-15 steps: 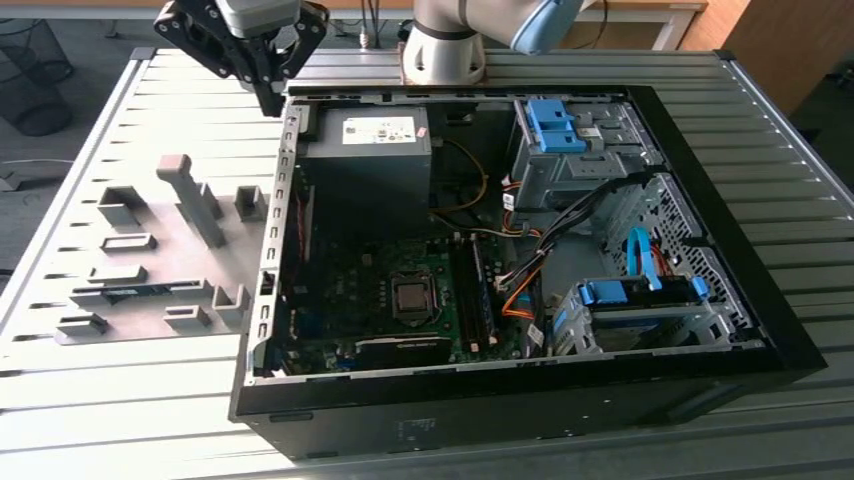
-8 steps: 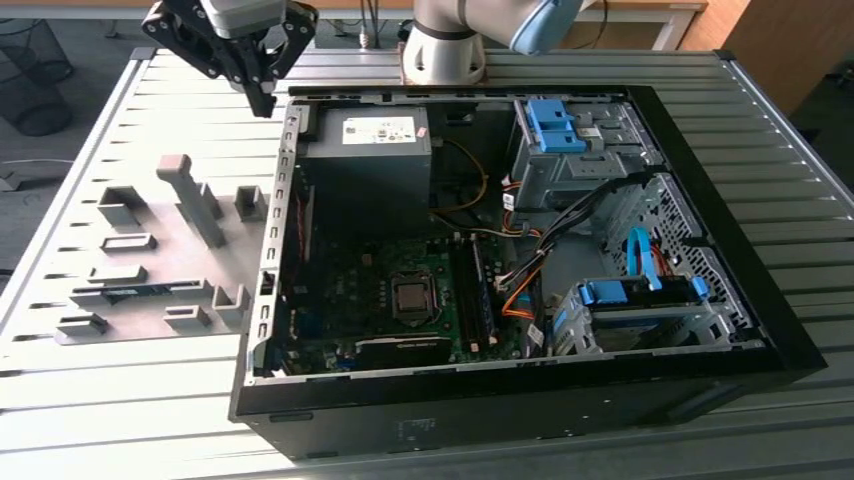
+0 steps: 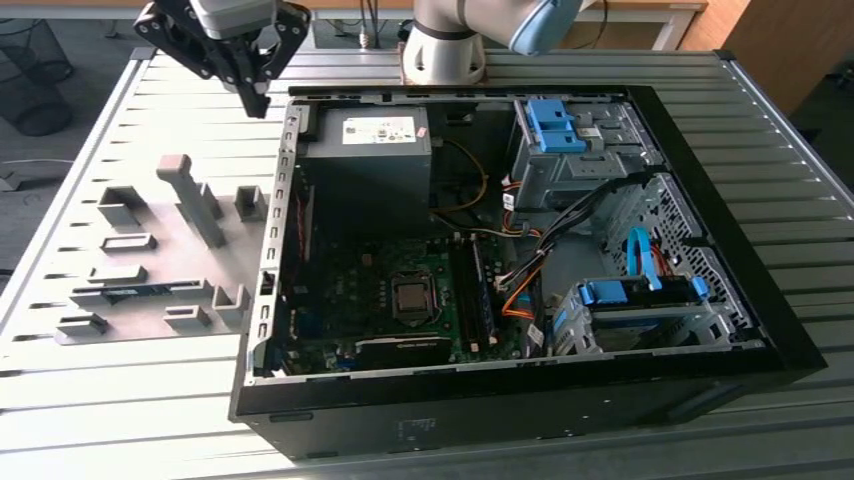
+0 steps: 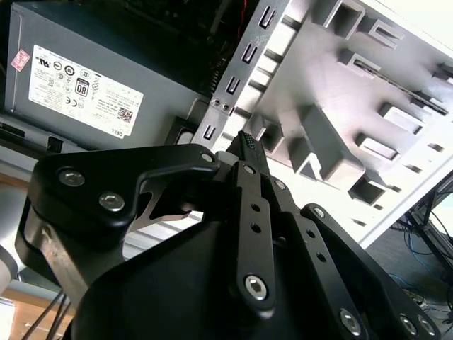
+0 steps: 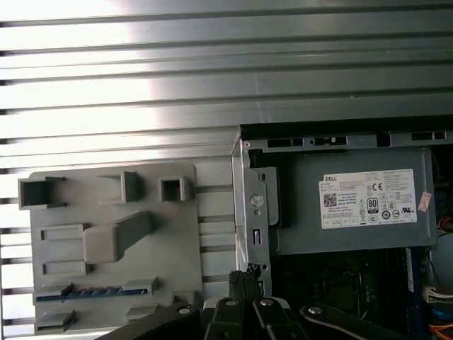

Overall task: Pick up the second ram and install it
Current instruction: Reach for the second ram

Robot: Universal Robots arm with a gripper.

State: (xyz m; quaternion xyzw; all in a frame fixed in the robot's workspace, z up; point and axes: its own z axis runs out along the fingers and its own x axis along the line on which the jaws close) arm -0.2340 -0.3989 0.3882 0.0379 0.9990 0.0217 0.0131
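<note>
Gripper point(image 3: 254, 103) clenched on nothing, ram point(image 3: 134, 292) in its holder.
In the exterior view the gripper hangs at upper left, fingertips pressed together, beside the open case point(image 3: 534, 400). The ram lies in the grey plate point(image 3: 160, 262) at lower left, well apart from it, and it appears as a blue stick point(image 5: 95, 291) in the first wrist view.

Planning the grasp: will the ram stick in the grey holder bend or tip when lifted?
Probably stiff: the ram stick looks like a thin circuit board. Likely light, being so narrow. It seems held on edge in the grey holder, so it may tip once freed.
</note>
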